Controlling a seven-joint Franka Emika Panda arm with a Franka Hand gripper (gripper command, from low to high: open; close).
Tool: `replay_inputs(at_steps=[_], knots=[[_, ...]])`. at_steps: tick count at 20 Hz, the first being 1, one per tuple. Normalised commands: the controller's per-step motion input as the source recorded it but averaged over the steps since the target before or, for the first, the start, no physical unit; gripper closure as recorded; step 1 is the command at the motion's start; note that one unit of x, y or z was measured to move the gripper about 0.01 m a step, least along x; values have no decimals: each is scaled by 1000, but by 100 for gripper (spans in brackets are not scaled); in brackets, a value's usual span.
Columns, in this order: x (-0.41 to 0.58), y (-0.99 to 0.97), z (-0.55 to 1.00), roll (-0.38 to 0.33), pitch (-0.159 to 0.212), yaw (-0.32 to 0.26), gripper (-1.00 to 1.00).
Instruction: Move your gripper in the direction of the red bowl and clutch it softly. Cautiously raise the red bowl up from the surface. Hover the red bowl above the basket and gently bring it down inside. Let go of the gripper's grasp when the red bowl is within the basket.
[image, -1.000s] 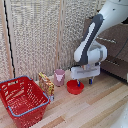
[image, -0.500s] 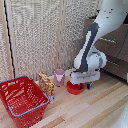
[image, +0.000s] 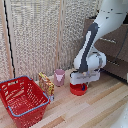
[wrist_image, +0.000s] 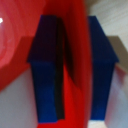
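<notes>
On a pale wooden floor before a woven screen wall, the small round red plastic bowl (image: 78, 89) sits on the boards at the exterior view's right of a pink cup (image: 59, 77), well apart from the large red lattice plastic basket (image: 22, 100) with its blue-grey rim. The white boxy gripper (image: 83, 86) is low over the bowl. In the wrist view its blue fingers (wrist_image: 48, 70) straddle the bowl's red rim (wrist_image: 77, 60), one on each side, but whether they are pressed onto it I cannot tell.

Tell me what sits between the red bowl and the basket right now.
In the exterior view, a pink cup and a yellowish patterned packet stand between the red bowl and the basket, toward the screen behind.
</notes>
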Motion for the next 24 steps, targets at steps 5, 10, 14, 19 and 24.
replay_inputs(at_steps=[5, 10, 14, 19, 24], knots=[[6, -73, 486, 67, -10, 0, 100], [106, -109, 798, 109, 68, 22, 100], [198, -53, 811, 103, 103, 65, 100], [352, 38, 824, 91, 98, 101, 100], [429, 184, 852, 59, 73, 115, 100]])
